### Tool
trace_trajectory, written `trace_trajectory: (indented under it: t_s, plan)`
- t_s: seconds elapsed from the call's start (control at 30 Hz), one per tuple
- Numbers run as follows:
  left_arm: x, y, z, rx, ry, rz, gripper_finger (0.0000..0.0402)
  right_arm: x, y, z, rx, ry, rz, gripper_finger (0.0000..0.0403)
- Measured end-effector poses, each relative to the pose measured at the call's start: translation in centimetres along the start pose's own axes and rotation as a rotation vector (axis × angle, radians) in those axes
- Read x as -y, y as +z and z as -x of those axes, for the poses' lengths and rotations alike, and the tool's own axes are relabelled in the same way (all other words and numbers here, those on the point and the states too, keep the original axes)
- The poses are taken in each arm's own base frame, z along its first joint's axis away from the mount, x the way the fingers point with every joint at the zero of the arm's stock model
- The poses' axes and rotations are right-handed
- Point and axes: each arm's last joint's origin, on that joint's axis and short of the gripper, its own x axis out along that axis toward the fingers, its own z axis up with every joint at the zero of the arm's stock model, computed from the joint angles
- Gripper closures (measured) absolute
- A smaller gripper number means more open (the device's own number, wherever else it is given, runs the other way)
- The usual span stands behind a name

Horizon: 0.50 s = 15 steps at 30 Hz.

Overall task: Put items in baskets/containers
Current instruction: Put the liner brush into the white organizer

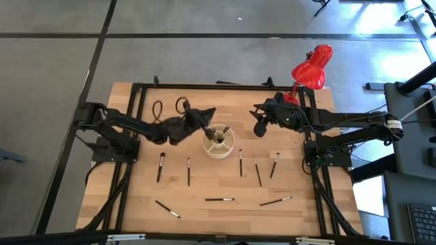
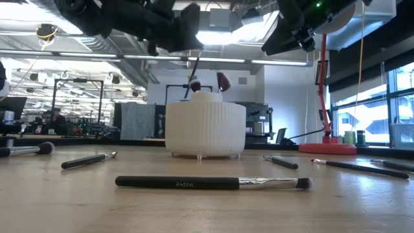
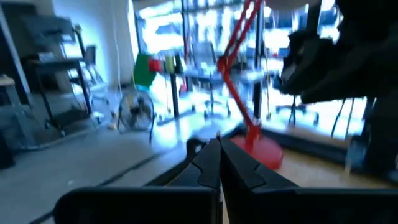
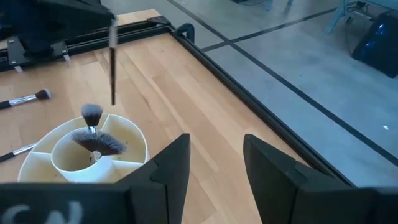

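Cream bowl point(image 1: 219, 143) at frame centre: my left tool point(image 1: 204, 116), pinching a brush point(image 4: 112, 59), should lower it straight into a compartment; right tool point(image 1: 259, 127) waits spread.

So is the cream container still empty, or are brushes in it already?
Not empty. The cream container has two brushes standing in its centre cup, and the left hand holds another brush just above it.

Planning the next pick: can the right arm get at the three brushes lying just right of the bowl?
Probably yes: the right gripper is open and empty above the table, and those brushes lie uncovered nearby.
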Motion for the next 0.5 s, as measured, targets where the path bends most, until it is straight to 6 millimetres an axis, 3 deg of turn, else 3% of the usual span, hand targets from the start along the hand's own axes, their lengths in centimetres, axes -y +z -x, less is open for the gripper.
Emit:
trace_trajectory:
  t_s: [0.27, 0.5]
  plan:
    - [2.1, 0.5, 1.0, 0.221, -0.081, 0.078, 0.0399, 0.0, 0.0, 0.0, 0.001, 0.000, 0.021, 0.0254]
    - [2.8, -1.7, 0.7, 0.129, -0.023, 0.146, 0.0399, 0.0, 0.0, 0.0, 0.002, 0.000, 0.024, 0.0254]
